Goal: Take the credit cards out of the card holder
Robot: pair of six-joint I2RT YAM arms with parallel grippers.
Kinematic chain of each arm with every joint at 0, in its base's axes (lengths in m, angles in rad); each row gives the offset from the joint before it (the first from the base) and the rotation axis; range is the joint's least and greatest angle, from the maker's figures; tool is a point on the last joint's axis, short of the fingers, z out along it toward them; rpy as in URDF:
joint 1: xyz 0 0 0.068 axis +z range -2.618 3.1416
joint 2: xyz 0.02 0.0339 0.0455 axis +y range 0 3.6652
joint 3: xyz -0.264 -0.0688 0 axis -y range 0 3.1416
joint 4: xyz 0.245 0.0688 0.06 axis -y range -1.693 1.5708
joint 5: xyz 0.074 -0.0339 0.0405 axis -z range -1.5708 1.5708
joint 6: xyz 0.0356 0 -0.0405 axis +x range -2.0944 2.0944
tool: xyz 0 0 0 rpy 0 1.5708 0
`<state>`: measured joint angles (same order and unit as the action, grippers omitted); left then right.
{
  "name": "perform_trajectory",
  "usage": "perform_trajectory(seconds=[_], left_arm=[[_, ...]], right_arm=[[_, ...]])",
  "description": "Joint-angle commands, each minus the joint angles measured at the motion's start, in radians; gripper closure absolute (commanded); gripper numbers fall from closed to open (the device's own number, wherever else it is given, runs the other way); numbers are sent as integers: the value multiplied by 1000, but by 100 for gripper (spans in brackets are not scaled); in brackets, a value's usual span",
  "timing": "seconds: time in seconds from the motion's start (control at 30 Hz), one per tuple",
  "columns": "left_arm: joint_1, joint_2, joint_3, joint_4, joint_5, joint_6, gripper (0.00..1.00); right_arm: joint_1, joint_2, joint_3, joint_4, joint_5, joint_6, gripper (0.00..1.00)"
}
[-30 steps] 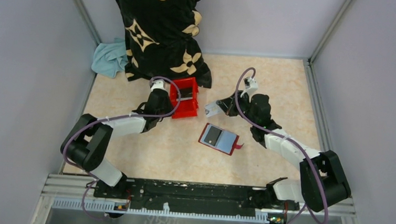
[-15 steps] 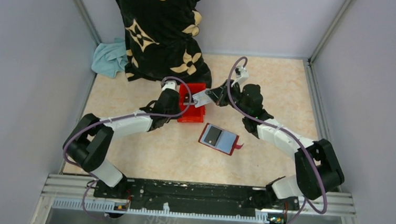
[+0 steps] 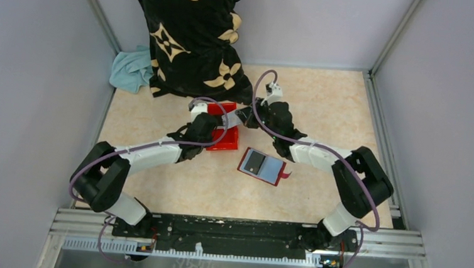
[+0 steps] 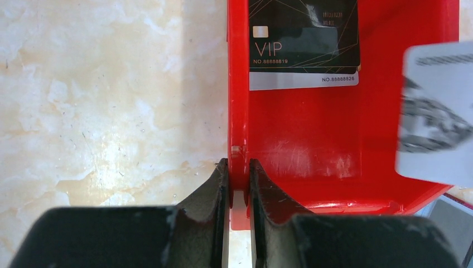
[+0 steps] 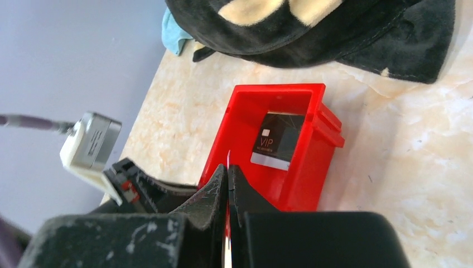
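Our L hand [image 4: 239,190] clamps the red box [image 4: 237,84] wall as R hand [image 5: 227,178] pinches a card [image 4: 432,111] above it. Next, we reckon: drop it in, then check the card holder [image 3: 262,166].

I see a bright red box [image 3: 227,141] and a black VIP card [image 4: 304,33] lettered gold. The held card [image 4: 432,111] is white with grey print — the wallet [image 3: 263,166] dark red, pale blue inside. Cloth [image 3: 191,30] black with cream flowers, table [image 3: 324,108] beige marble.
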<state>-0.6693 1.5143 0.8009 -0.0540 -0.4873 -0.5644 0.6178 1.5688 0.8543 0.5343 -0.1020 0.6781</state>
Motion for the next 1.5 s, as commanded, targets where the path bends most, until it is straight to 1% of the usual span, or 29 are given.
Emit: perform_trajectory(seconds=[0.0, 0.03, 0.13, 0.23, 0.37, 0.63, 0.83, 1.1, 1.33, 1.47], left_arm=[[-16, -22, -24, 16, -71, -47, 95], [-16, -22, -29, 16, -74, -52, 95], [-15, -28, -48, 22, -82, -63, 93], [-15, -44, -83, 58, -77, -62, 93], [-15, -52, -118, 95, -59, -65, 92], [-15, -32, -103, 87, -29, -54, 91], [-15, -38, -104, 88, -23, -54, 89], [-15, -62, -110, 89, -22, -48, 87], [-15, -85, -121, 90, -28, -47, 80], [-15, -86, -123, 96, -19, -39, 73]], right_arm=[[53, 71, 92, 84, 121, 26, 100], [61, 124, 106, 87, 134, 34, 100], [80, 195, 151, 94, 175, 49, 100], [86, 257, 201, 93, 183, 73, 100], [105, 314, 269, 65, 217, 62, 100], [120, 410, 374, 53, 236, 67, 100], [154, 451, 472, -74, 255, 19, 100], [191, 483, 523, -153, 302, -14, 100], [203, 516, 555, -174, 321, -16, 100], [203, 507, 552, -180, 341, -25, 100]])
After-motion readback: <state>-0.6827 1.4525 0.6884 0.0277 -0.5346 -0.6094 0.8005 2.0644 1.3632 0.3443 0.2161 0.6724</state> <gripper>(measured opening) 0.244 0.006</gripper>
